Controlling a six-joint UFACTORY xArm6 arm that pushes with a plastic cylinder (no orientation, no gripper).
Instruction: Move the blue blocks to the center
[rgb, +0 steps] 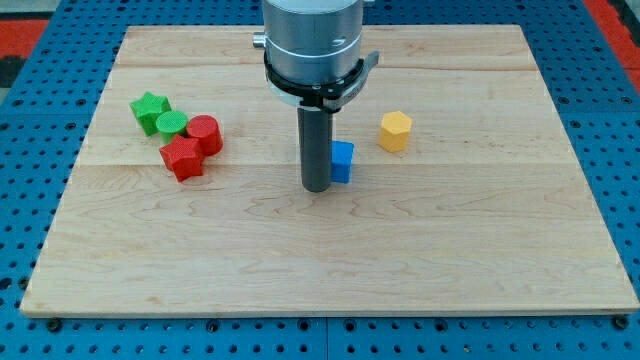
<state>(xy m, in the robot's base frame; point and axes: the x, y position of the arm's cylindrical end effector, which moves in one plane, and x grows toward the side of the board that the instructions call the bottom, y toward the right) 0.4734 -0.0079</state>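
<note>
On the wooden worktop (480, 260) I count six blocks. At the view's left there are four, close together: one green star (150, 108), one green cylinder (172, 124), one red cylinder (205, 134) and one red star (183, 158). Near the centre stands my tip (317, 187); it is a plain rod, so this tool grasps nothing. Only one blue block (342, 162) is visible, just beside the tip on its right, partly hidden. Further right stands one yellow hexagonal block (395, 131), apart.
</note>
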